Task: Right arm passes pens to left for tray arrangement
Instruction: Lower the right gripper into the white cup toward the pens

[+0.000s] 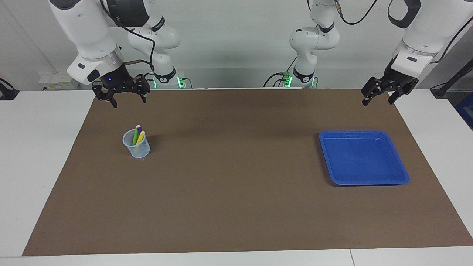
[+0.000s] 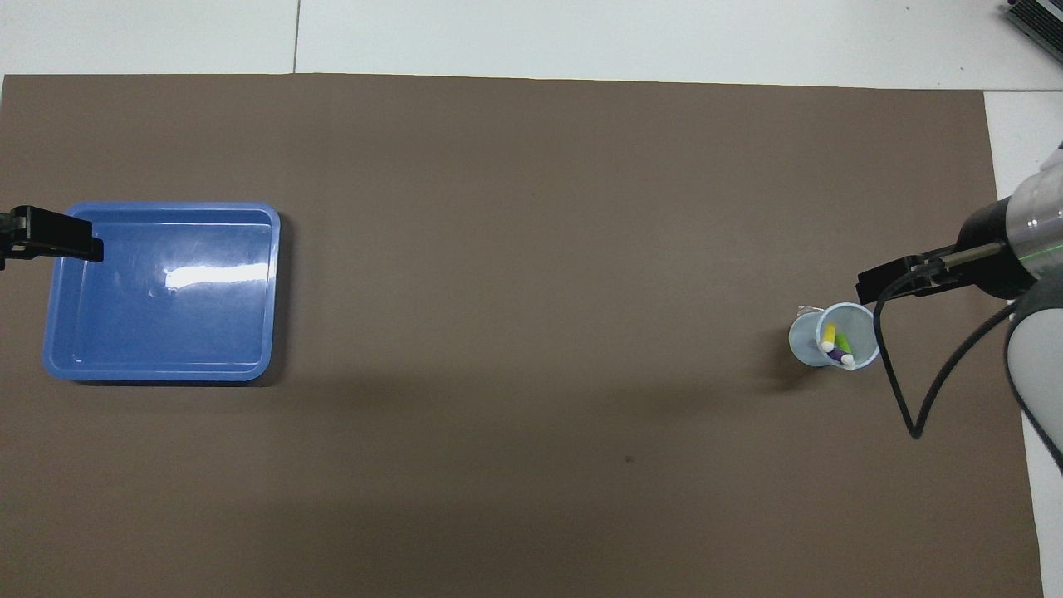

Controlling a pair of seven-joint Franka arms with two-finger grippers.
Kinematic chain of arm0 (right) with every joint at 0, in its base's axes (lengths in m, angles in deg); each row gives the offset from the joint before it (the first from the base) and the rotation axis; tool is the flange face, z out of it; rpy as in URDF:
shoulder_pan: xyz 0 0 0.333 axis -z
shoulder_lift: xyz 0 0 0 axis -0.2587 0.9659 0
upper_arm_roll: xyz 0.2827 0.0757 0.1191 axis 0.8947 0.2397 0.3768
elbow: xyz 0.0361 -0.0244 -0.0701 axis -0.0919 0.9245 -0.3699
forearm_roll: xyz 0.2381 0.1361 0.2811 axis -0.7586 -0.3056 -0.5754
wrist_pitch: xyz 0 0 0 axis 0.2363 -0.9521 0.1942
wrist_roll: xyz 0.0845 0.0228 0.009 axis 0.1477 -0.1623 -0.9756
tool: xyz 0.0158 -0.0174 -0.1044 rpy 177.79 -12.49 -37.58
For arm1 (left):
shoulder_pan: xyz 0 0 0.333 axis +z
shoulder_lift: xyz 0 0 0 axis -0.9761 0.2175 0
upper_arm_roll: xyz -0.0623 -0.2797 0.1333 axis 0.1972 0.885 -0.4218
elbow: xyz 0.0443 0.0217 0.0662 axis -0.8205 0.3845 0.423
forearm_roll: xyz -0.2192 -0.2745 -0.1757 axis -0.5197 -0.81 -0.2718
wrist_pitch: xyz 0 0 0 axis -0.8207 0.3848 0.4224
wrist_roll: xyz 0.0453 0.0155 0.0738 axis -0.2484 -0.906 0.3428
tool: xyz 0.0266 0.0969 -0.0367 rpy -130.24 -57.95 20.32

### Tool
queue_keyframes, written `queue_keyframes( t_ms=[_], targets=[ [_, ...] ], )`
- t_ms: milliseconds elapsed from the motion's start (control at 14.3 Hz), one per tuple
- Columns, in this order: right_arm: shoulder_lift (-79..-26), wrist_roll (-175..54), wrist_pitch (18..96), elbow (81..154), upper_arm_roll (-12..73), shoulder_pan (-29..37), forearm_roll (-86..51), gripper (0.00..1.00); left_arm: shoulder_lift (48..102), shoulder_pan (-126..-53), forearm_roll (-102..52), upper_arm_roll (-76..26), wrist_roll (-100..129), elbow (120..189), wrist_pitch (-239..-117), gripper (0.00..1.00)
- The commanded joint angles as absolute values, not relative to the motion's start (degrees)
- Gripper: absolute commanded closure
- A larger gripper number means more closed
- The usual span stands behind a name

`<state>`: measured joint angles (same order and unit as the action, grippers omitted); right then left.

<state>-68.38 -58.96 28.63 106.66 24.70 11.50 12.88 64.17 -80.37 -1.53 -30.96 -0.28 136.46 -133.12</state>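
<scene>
Three pens (image 1: 138, 135), purple, yellow and green, stand upright in a small translucent cup (image 1: 137, 149) on the brown mat toward the right arm's end; they also show in the overhead view (image 2: 837, 345). My right gripper (image 1: 130, 103), with its blue light, hangs open and empty over the mat, well above the cup and apart from it. The blue tray (image 1: 364, 158) lies empty toward the left arm's end and also shows in the overhead view (image 2: 158, 291). My left gripper (image 1: 377, 103) hangs open and empty over the mat's edge by the tray.
A brown mat (image 1: 236, 177) covers most of the white table (image 1: 40, 147). The right arm's black cable (image 2: 901, 382) loops down beside the cup.
</scene>
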Motion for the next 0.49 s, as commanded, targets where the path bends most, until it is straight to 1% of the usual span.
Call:
queue_keyframes(
  t_ms=[0,140,420],
  targets=[
    [-70.14,-65.94,30.27,109.08,25.12,11.83,11.22,0.00,62.59,-80.07,-0.66,-30.89,-1.26,138.36,-134.15,0.00],
    [-71.72,-70.17,34.22,113.28,25.12,10.61,11.22,0.00,62.59,-80.07,-0.66,-30.89,-0.83,138.36,-133.89,0.00],
    [-76.99,-84.05,44.76,127.95,25.03,10.60,11.22,0.00,62.59,-80.07,-0.66,-30.89,-0.82,138.27,-133.18,0.00]
  ],
)
